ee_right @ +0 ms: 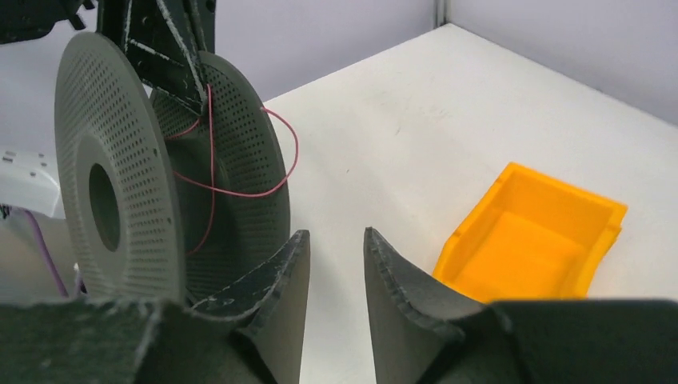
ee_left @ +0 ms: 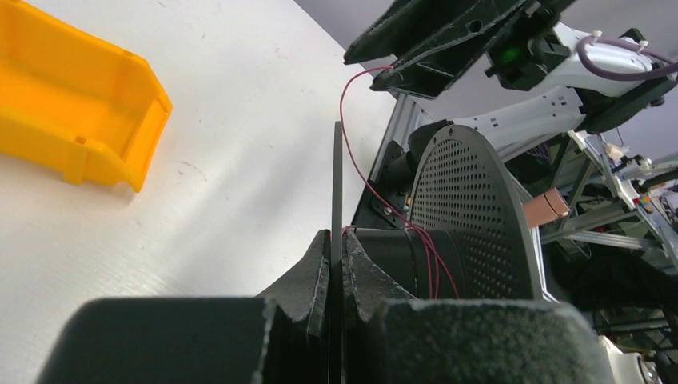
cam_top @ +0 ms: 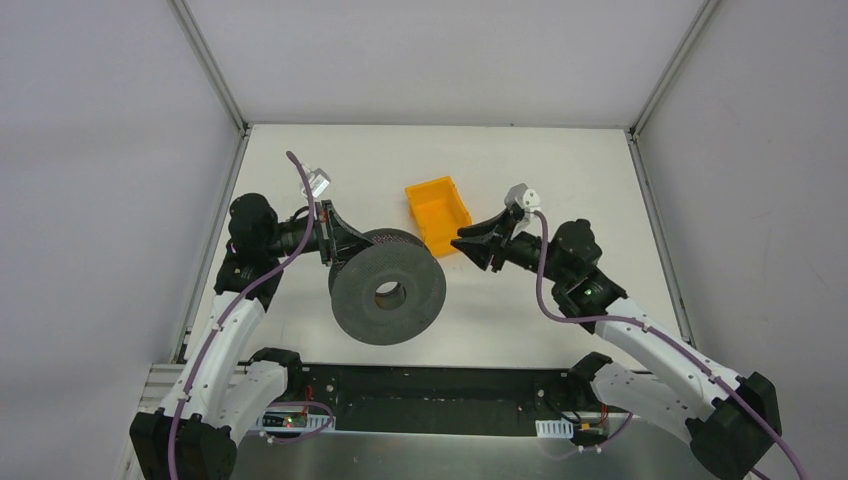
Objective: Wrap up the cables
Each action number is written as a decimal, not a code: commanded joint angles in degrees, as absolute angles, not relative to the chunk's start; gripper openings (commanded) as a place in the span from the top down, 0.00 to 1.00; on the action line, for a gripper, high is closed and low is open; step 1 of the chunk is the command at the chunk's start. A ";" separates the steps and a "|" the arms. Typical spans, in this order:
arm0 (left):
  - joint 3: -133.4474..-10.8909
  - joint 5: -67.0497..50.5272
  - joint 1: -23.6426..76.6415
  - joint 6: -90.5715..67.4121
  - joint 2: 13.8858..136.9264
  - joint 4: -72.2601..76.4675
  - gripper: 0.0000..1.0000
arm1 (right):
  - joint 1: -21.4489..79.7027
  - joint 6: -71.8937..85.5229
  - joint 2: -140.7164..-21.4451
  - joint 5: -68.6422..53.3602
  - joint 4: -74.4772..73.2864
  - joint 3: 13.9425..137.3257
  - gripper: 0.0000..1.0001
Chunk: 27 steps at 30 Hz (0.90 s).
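A black spool [cam_top: 388, 290] with perforated flanges is held on edge in the air over mid-table. My left gripper [cam_top: 345, 245] is shut on the thin rim of one flange [ee_left: 337, 176], with the jaws pinched on it [ee_left: 337, 237]. The thin red cable [ee_left: 356, 152] has a few turns on the hub [ee_left: 400, 256] and a loose loop that rises toward my right gripper [ee_left: 364, 70]. The loop also hangs between the flanges in the right wrist view [ee_right: 240, 192]. My right gripper [cam_top: 472, 252] is open and empty [ee_right: 336, 236], just right of the spool. I cannot tell whether the cable touches it.
An orange bin [cam_top: 438, 213] lies tilted on the table behind my right gripper, and also shows in both wrist views [ee_left: 72, 104] [ee_right: 532, 240]. White walls stand on three sides. A metal rail [cam_top: 440, 400] with electronics runs along the near edge.
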<state>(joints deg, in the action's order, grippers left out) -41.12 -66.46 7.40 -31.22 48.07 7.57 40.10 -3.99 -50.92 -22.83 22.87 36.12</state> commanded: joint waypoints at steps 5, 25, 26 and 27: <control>-44.59 -73.78 6.86 -34.06 48.53 13.01 1.00 | 36.14 -18.11 -54.35 -50.95 32.97 41.15 0.60; -45.31 -75.11 6.97 -34.46 48.61 13.53 1.00 | 35.39 -20.78 -66.61 -60.26 22.53 53.48 0.53; -45.27 -75.06 6.95 -34.41 48.60 13.49 1.00 | 35.34 -20.36 -67.45 -60.17 22.46 53.97 0.52; -45.19 -75.15 6.95 -34.37 48.60 13.53 1.00 | 35.34 -20.01 -68.24 -60.01 22.35 54.49 0.52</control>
